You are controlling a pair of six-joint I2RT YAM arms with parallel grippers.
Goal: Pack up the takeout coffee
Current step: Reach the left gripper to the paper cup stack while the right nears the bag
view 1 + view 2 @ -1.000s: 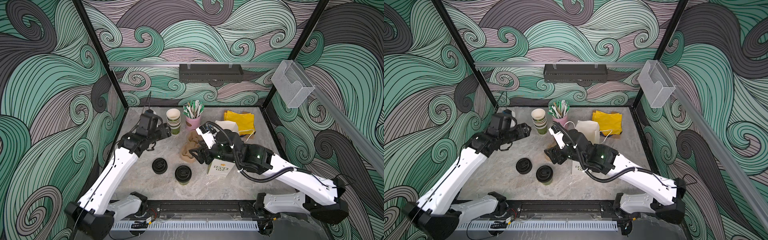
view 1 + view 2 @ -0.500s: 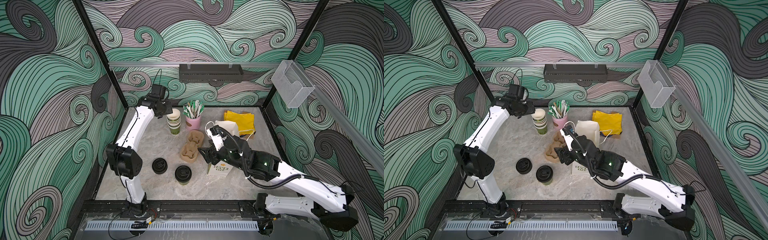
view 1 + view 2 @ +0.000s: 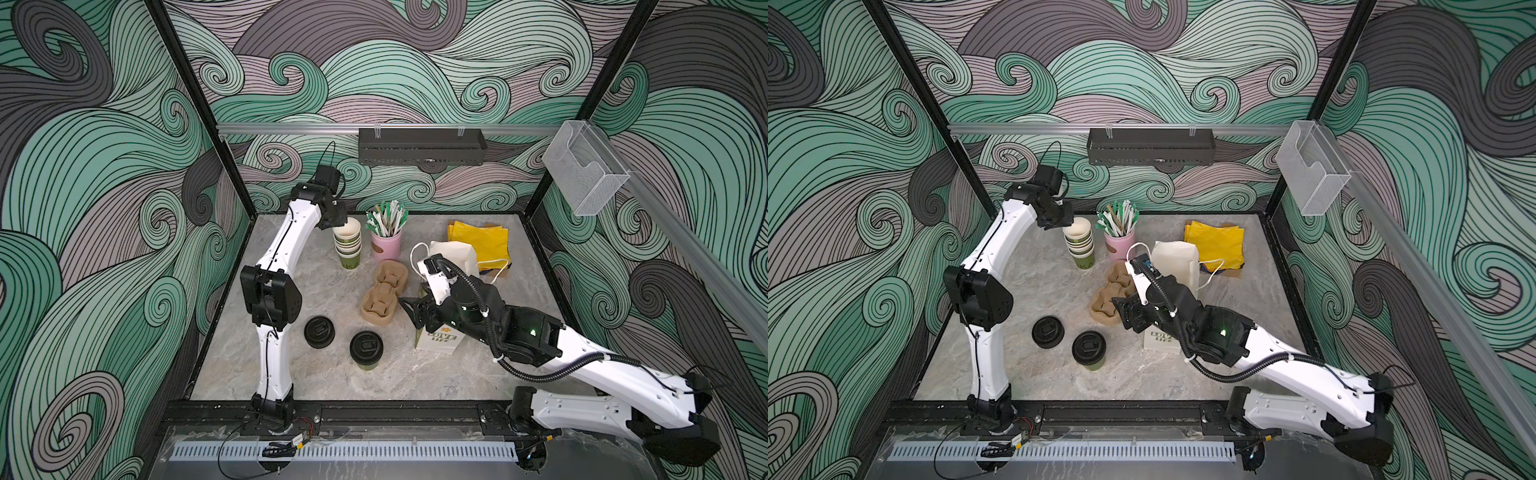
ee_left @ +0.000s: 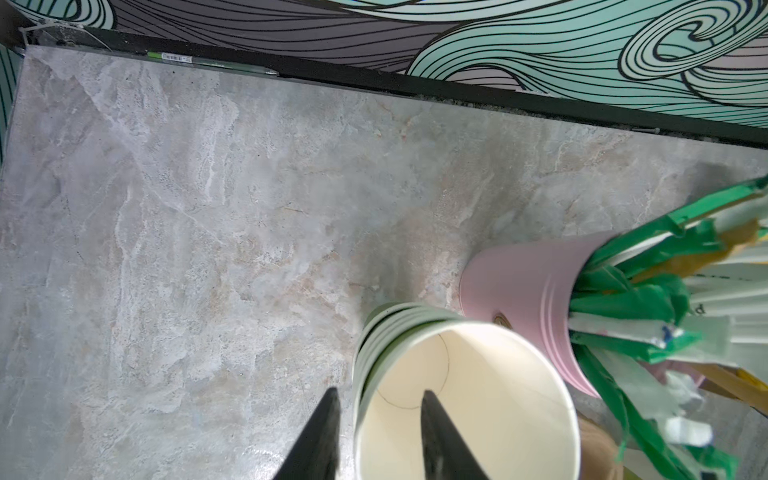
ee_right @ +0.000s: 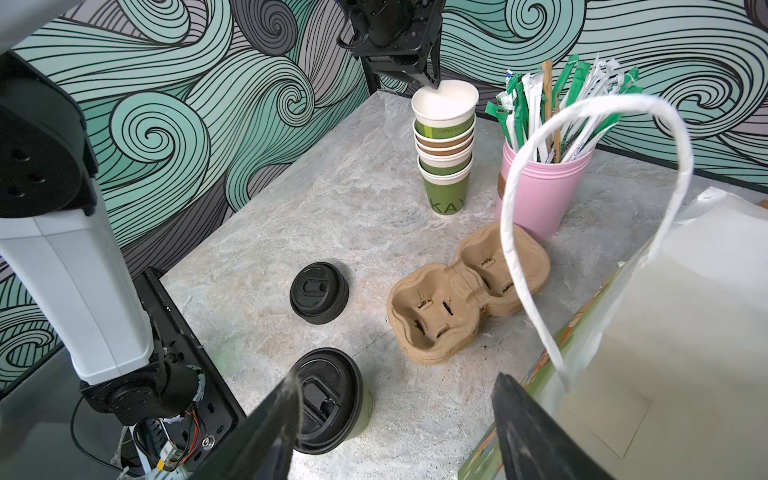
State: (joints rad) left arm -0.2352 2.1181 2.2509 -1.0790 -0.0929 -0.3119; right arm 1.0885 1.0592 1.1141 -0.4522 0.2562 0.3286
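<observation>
Left wrist view has the left gripper over the cup stack at the back of the table, fingers apart and straddling the rim of the top cup: one finger inside the cream mouth, the other outside the wall. A sliver of table shows between the outer finger and the rim, so the wall seems not pinched, though the picture is blurred there. The top cup sits upright, nested in the stack, which stands just beside the pink cup of straws, on its left in both top views. Right wrist view shows the right gripper with fingers wide apart and nothing between them, hanging above the table between the lidded cup and the bag. The lidded cup stands upright near the table's front, olive-green, with a black sip lid seated on it. A loose lid lies flat on the table near it, on its left in both top views, the two apart. Brown carriers, stacked, lie in front of the pink cup, between it and the right gripper. The bag, white with a looped handle, stands upright on the right side of the table, partly hidden by the right arm in both top views. Yellow napkins lie behind it at the back right.
</observation>
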